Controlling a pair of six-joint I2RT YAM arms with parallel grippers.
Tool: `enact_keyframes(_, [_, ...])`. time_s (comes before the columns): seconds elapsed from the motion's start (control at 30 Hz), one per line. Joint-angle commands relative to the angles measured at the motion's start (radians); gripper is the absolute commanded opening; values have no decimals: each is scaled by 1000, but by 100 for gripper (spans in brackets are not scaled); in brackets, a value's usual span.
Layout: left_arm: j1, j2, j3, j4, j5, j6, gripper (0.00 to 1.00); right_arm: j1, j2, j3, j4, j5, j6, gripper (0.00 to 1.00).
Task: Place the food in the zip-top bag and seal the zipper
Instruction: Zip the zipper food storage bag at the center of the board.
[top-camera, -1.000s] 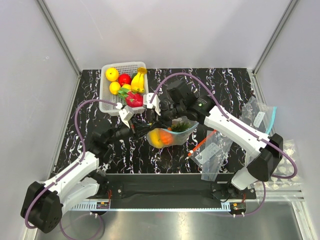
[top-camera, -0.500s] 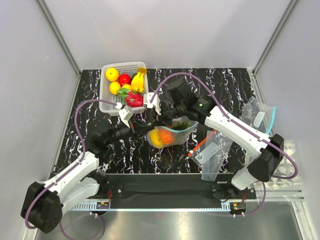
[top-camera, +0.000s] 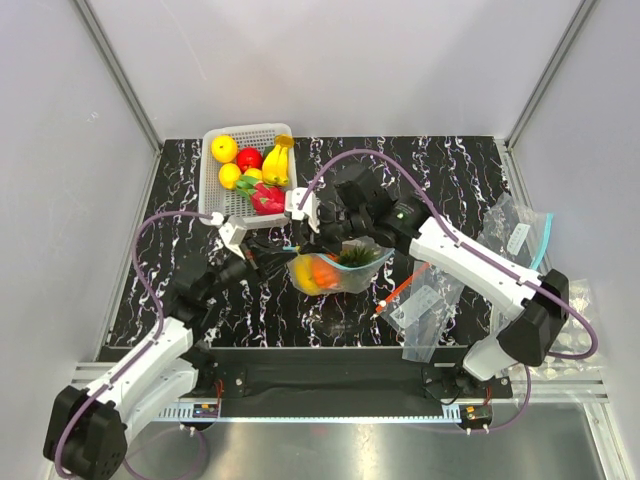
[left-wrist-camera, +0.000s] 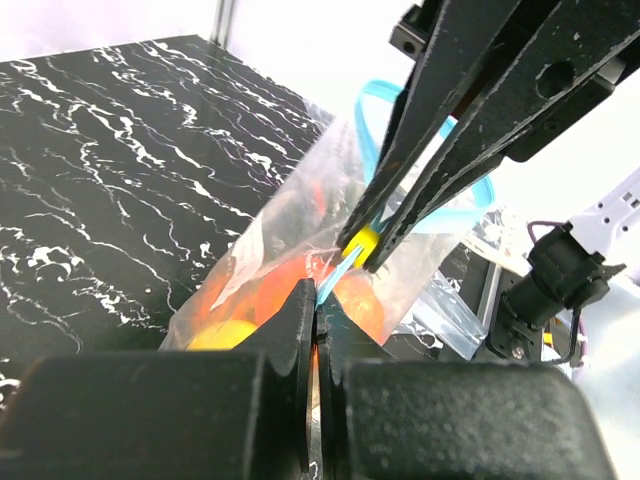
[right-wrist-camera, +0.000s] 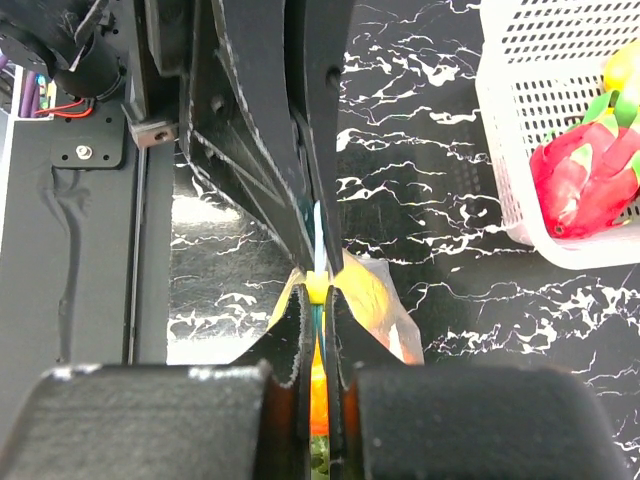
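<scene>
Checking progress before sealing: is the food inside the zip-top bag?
Inside: orange, yellow and green food shows through the clear zip-top bag.

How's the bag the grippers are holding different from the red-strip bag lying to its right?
The held bag has a teal strip; the other bag a red-orange strip. The held bag bulges with fruit; the other looks flat. The left gripper and right gripper pinch the held bag's strip; the other lies untouched on the table. Both are clear plastic.
</scene>
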Motion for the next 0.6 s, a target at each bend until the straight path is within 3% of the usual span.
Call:
enact_keyframes(0.0, [46, -40, -19, 67, -95, -30, 0, -8, -75, -13, -38, 49, 32, 0])
enact_keyframes(0.3, [85, -143, -54, -13, -207, -56, 0, -12, -144, -76, -22, 117, 89, 0])
enact_keyframes(0.57, [128, -188, -30, -206, -376, -60, 0, -18, -190, -119, -24, 155, 145, 0])
